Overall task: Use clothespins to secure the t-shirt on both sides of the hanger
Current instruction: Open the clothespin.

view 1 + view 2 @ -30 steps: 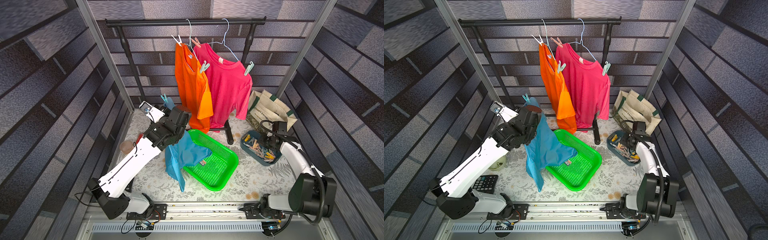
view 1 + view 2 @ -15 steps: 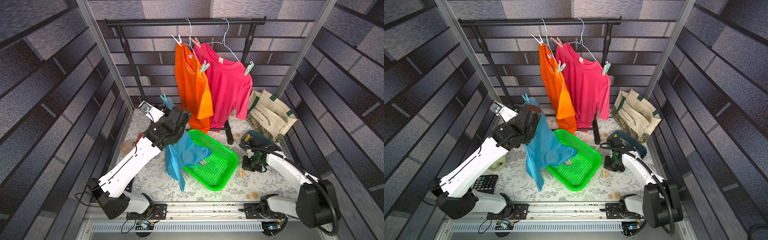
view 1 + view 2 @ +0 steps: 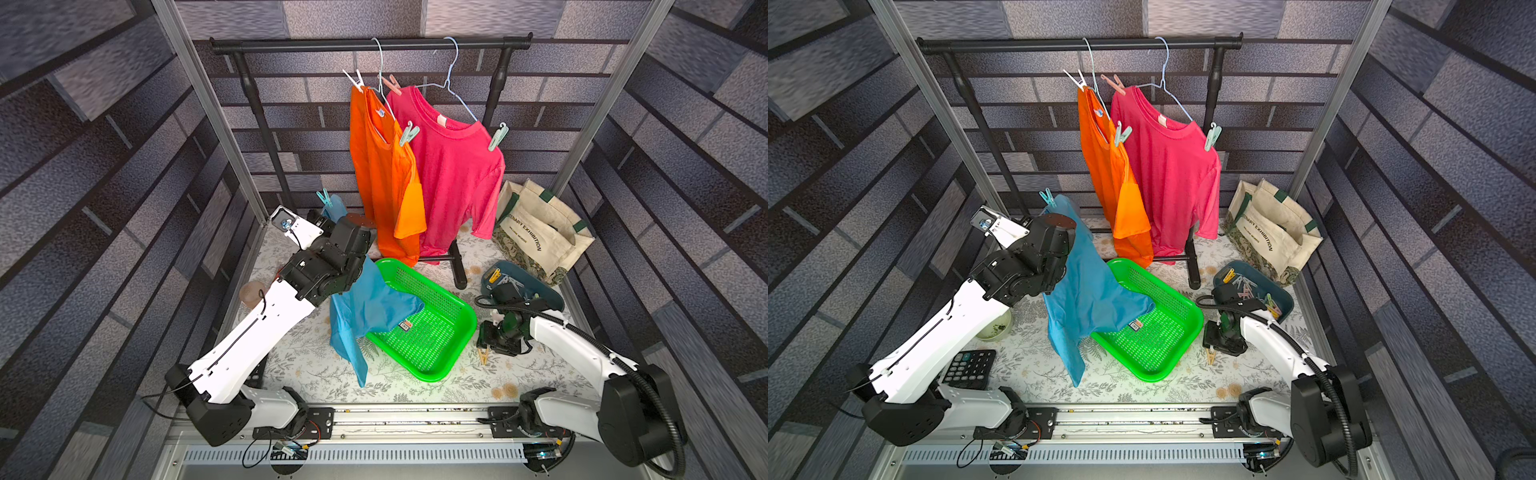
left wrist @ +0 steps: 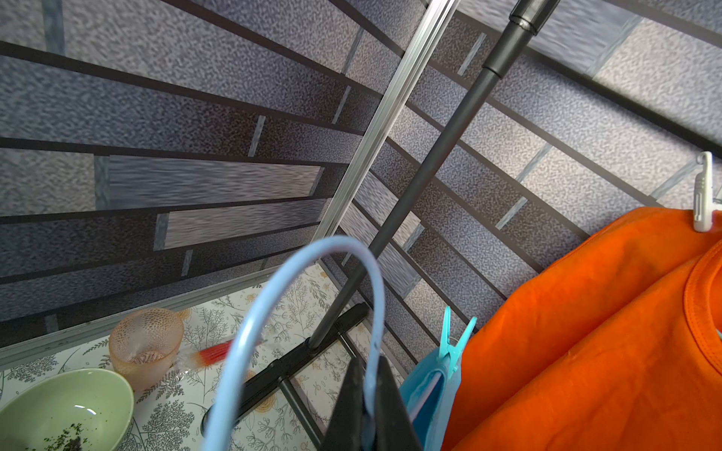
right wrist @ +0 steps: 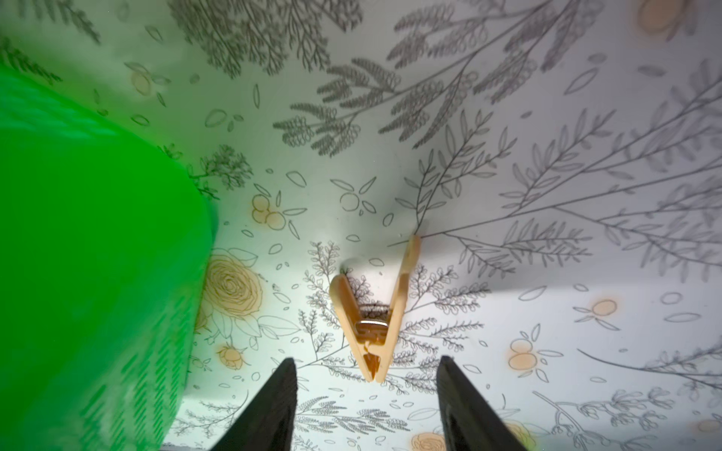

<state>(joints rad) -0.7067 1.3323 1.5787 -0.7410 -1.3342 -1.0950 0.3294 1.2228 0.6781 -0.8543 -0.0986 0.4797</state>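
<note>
— What sort of place is this?
— A robot test booth dressed as a laundry corner: printed brick panels [image 3: 104,145] on bare metal posts [image 3: 217,124], a clothes rack [image 3: 291,45], a flowery worktop [image 3: 395,390] ending at a bolted rail [image 3: 415,430].

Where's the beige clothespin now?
In the right wrist view the beige clothespin lies on the tablecloth just ahead of the open right gripper, beside the green basket.
</note>
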